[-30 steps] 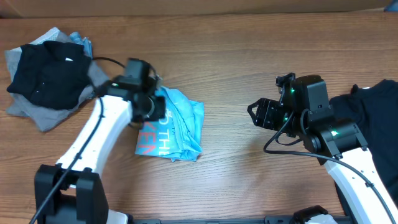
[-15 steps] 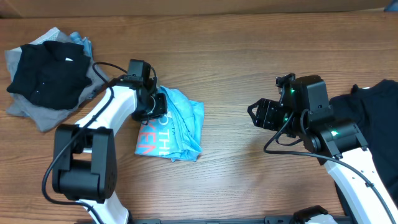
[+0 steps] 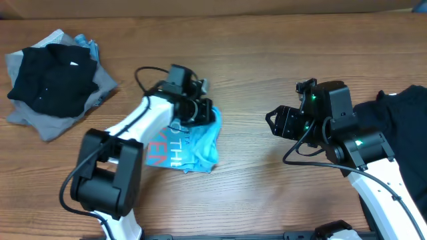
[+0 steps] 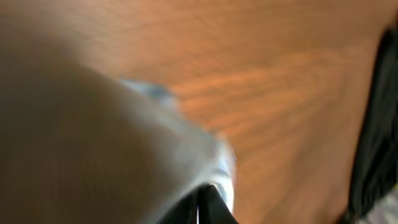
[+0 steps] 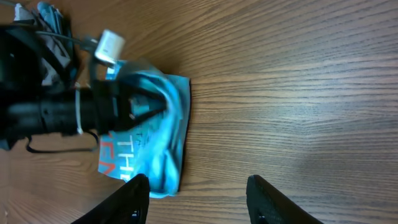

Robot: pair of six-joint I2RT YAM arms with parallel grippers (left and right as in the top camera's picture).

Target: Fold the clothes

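The light blue T-shirt (image 3: pixel 190 150) lies a little left of the frame's centre in the overhead view. It is a partly folded bundle with big red and white letters facing up along its left side, and its upper right edge is drawn up into a hump. That hump appears to come from the left claw (image 3: pixel 205 112), which sits right on the shirt's upper right corner with its fingers pressed fully together. In the right wrist view the cloth bunches around the dark fingertips, so I judge it has a pinch of the fabric. The left wrist view is too blurred to confirm more than pale cloth running up to the closed tips. A grip at an edge like this suits carrying that side across the shirt to make a fold. The right claw (image 3: pixel 273 123) hangs right of centre, well apart from the shirt and over bare desk (image 3: pixel 267 53). Its fingers are roughly half spread and hold nothing, so it looks parked out of the way. A pile of black and grey garments (image 3: pixel 50 80) rests in the upper left corner, and another black garment (image 3: pixel 400 113) lies at the right edge beside the right arm.
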